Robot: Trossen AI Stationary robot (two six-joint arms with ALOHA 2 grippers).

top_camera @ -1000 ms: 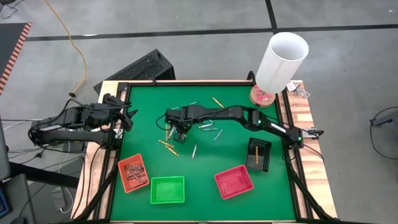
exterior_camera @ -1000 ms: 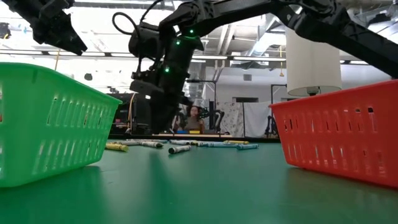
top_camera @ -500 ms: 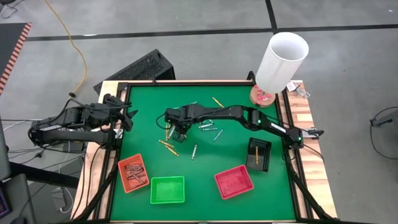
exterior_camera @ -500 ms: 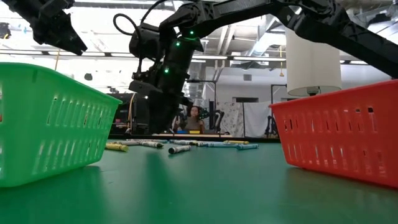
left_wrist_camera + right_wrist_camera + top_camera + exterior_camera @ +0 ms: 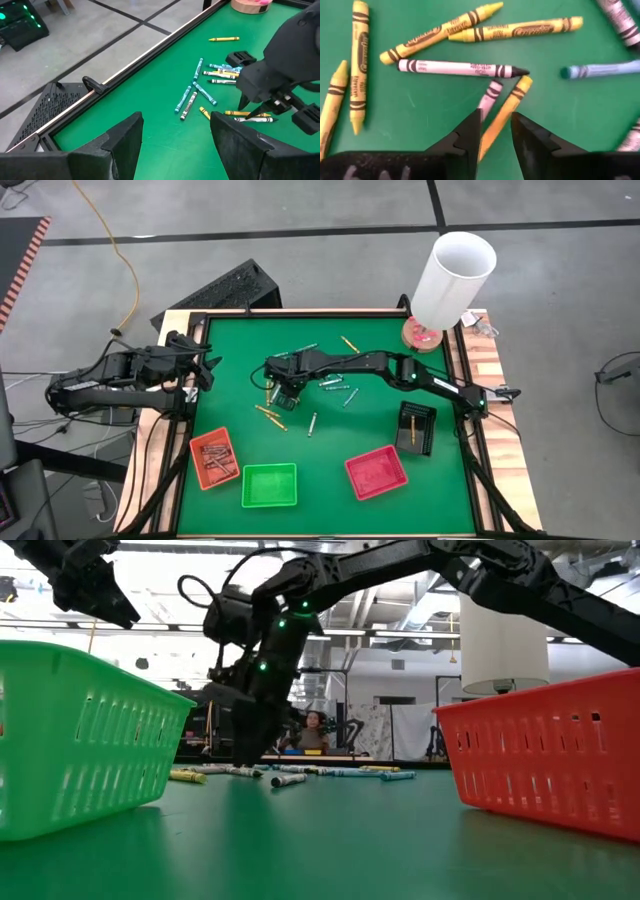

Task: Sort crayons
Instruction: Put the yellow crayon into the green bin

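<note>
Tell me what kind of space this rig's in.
Probably a robotics lab or workshop: bare grey concrete floor with a yellow cable trailing across it, and a person among equipment beyond the green table.

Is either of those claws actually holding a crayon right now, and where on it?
Nothing is held. The right gripper hangs open over a yellow crayon, its fingers either side; the left gripper waits open at the table's edge.

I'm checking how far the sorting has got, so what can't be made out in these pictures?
- Green tray: low view shows only its wall; contents hidden.
- Red tray: same, wall blocks the inside.
- Orange tray: high view, sticks inside too small to count.
- Yellow crayon: right wrist view, lower end hidden behind the right gripper fingers.
- Left gripper: waits at the table's left edge.
</note>
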